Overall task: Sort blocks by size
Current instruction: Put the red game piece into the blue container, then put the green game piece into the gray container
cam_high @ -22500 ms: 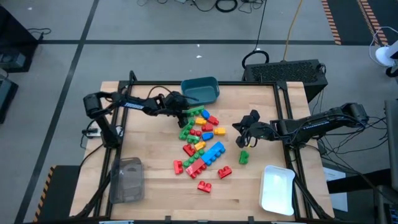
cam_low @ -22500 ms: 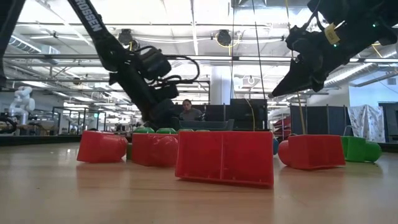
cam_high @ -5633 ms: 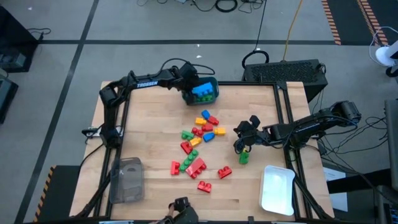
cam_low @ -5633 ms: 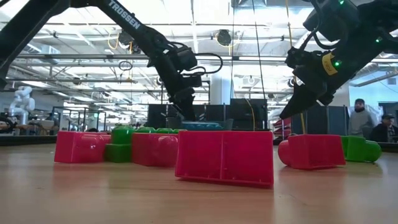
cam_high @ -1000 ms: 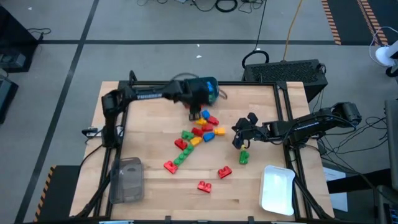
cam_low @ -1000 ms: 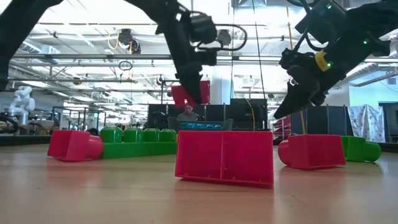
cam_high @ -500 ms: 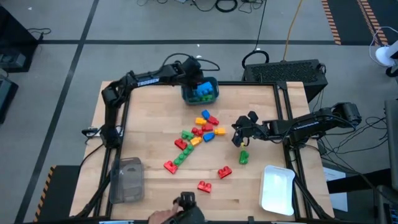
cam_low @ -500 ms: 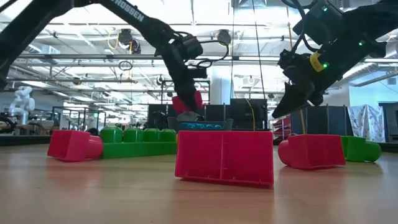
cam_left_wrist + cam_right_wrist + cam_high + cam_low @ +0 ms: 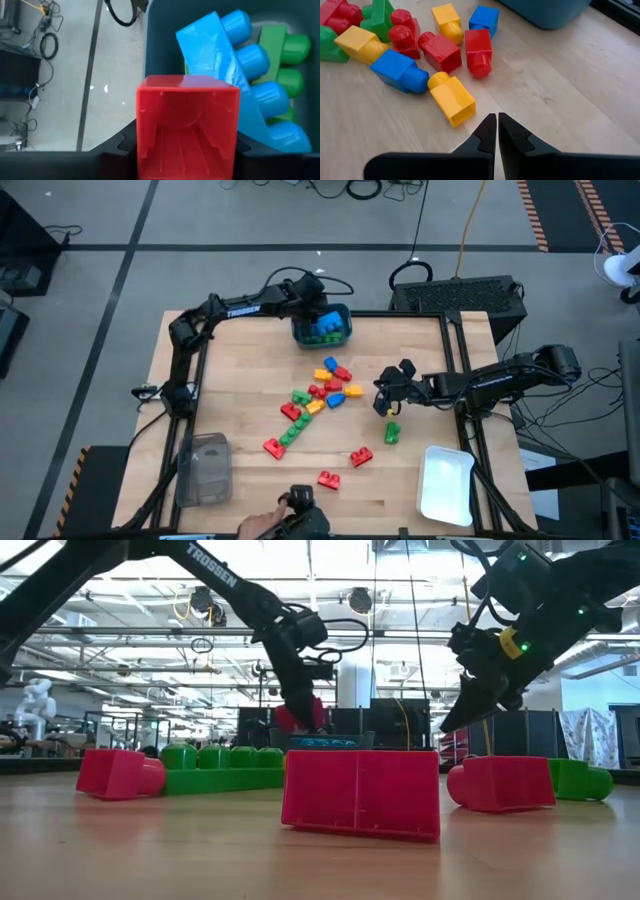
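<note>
Over the teal bin (image 9: 343,314) at the table's far edge, my left gripper (image 9: 317,317) is shut on a red block (image 9: 186,125). In the bin lie a long blue block (image 9: 235,75) and a green one (image 9: 285,60). More blocks (image 9: 325,385) lie loose mid-table in red, green, blue and yellow. My right gripper (image 9: 497,131) is shut on nothing and hangs above the table just right of that cluster, with a green block (image 9: 392,433) near it. My left gripper pinches the red block by two opposite side walls (image 9: 142,135) between its two fingers. The fingers slant downward from the table's left. The block's hollow underside faces the wrist camera. In the low view the block (image 9: 300,713) hangs clear, just above the bin's rim.
A white tray (image 9: 445,480) stands at the near right corner and a clear container (image 9: 205,470) at the near left. Single red blocks (image 9: 360,456) (image 9: 328,478) lie toward the near edge. A person's hand (image 9: 290,520) with a dark object shows at the near edge.
My left gripper has carried the red block from beside the loose blocks toward the far edge, to above the bin, and has come lower there. The block stays in its hold. A person's hand has come in at the near edge.
</note>
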Controlling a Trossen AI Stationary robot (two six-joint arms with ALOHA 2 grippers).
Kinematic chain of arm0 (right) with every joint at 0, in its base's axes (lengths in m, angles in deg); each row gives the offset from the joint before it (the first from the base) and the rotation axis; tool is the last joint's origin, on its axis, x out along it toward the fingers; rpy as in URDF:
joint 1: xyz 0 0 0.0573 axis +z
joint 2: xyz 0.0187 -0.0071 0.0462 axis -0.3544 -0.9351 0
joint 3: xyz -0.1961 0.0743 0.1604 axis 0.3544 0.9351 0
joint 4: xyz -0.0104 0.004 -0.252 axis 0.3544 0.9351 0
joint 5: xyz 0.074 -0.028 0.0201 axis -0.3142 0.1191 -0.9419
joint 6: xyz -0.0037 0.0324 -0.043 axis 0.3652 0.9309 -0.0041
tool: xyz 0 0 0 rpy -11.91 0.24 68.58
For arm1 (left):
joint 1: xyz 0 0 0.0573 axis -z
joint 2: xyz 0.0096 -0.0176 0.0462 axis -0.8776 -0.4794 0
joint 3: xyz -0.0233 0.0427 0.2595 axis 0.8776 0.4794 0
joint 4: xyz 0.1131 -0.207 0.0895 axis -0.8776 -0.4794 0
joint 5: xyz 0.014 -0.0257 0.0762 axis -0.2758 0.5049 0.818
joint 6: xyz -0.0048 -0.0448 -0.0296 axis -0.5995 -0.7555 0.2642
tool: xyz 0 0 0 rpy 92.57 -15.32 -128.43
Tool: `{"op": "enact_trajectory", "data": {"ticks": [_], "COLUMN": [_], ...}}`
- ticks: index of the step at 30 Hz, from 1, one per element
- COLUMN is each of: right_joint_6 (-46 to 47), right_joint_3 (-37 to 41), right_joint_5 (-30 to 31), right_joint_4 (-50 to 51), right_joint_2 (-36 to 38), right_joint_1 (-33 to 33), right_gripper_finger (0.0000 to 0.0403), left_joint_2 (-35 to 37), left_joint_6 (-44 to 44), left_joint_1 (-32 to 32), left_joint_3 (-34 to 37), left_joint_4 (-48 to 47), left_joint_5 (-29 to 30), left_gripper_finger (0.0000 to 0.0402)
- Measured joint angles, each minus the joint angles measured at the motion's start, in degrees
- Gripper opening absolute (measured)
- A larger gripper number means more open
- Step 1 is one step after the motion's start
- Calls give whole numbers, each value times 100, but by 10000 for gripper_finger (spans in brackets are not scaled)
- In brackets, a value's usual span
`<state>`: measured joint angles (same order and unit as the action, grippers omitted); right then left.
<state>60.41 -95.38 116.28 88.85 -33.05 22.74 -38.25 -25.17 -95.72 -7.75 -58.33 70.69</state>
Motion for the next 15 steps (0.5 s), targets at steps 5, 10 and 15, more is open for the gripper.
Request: {"op": "enact_trajectory", "data": {"ticks": [5,10,15], "right_joint_6": [25,-36,-255], "right_joint_3": [0,0,0], "right_joint_5": [-9,-75,-276], "right_joint_4": [35,34,32], "right_joint_2": [0,0,0], "right_joint_1": [0,0,0], "right_gripper_finger": [4,4,4], "left_joint_2": [1,29,397], "left_joint_6": [-38,-70,-348], "left_joint_1": [0,42,241], "left_joint_3": [0,0,2], "left_joint_4": [-11,-66,-313], "left_joint_5": [67,176,332], "left_gripper_finger": [206,247,252]}}
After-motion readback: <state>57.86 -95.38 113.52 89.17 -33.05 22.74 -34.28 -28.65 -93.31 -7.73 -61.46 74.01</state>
